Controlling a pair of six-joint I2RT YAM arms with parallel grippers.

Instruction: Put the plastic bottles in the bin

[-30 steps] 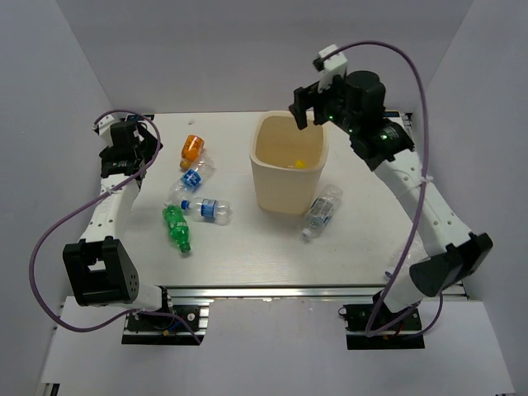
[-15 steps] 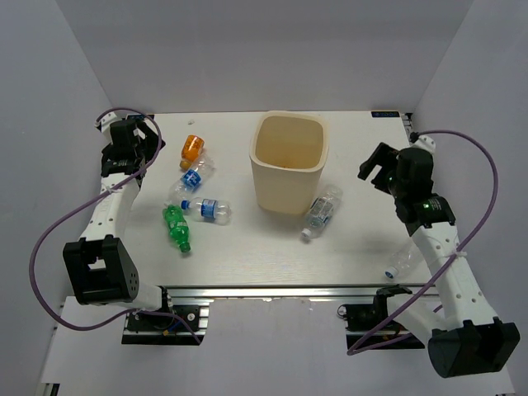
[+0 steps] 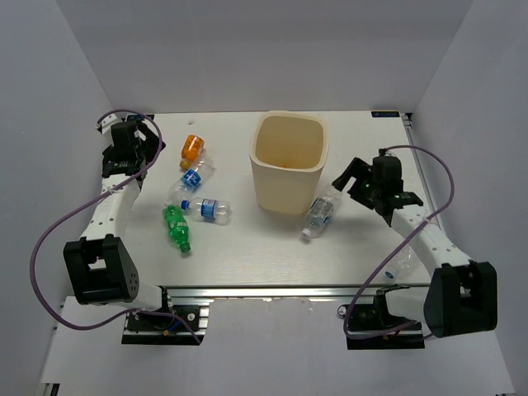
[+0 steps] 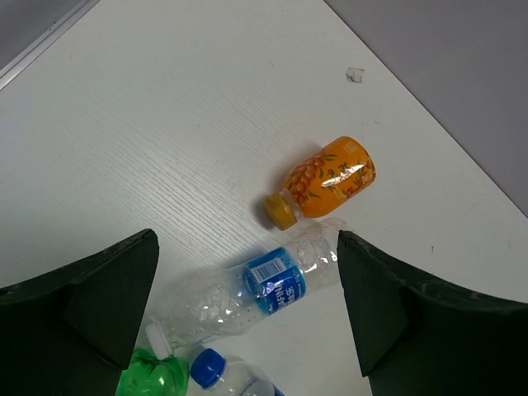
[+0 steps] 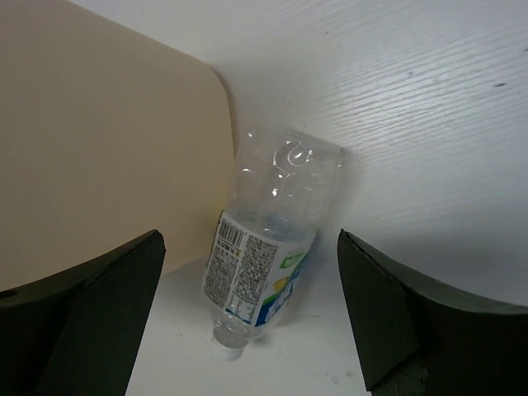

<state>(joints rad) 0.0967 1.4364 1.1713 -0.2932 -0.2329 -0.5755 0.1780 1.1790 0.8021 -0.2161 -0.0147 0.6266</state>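
Clear blue-labelled plastic bottle point(image 5: 268, 247) beside cream plastic bin point(image 5: 99, 140); left fingers point(image 4: 82, 297), right fingers point(image 5: 91, 305) spread, empty; glancing pinch may roll it.

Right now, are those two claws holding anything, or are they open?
Left gripper: jaws open, holding nothing.
Right gripper: jaws open, empty, pointed at the clear bottle beside the bin.

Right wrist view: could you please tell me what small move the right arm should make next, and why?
Probably lower the right gripper straight down over the clear bottle. Its jaws are open and the bottle lies framed between them, on its side beside the bin, not yet grasped.
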